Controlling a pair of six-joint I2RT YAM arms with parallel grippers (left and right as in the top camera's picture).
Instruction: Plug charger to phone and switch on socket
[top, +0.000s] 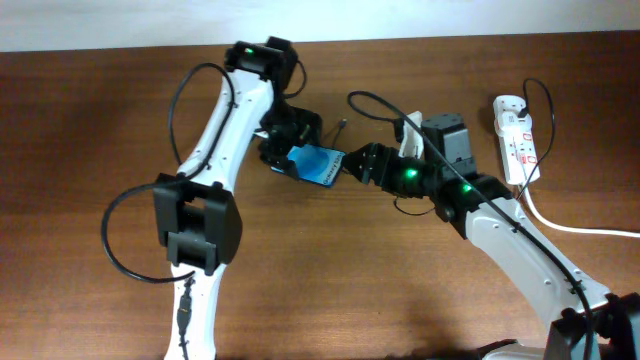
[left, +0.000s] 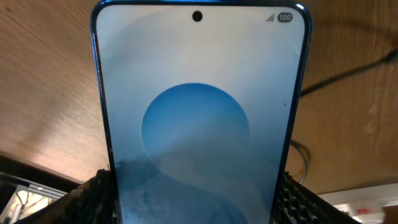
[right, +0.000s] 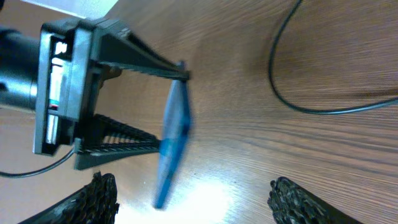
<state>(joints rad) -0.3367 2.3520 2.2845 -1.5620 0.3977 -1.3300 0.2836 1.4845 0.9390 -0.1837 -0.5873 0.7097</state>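
Observation:
My left gripper (top: 287, 150) is shut on the phone (top: 320, 166) and holds it tilted above the table. In the left wrist view the phone's blue screen (left: 196, 118) fills the frame, with my fingers (left: 196, 202) on both of its long edges. My right gripper (top: 352, 166) is open and empty, right beside the phone's free end. In the right wrist view the phone (right: 174, 134) is edge-on between my open fingers (right: 199, 202). The charger, a thin black cable (top: 385, 108), arcs behind the right wrist, and its small tip (top: 340, 127) lies near the phone. The socket (top: 518, 140) lies at the far right.
The socket's thick white cord (top: 575, 228) runs off to the right edge. The thin cable also loops across the wood in the right wrist view (right: 292, 99) and the left wrist view (left: 348, 74). The left gripper's body (right: 68, 93) sits close to my right fingers.

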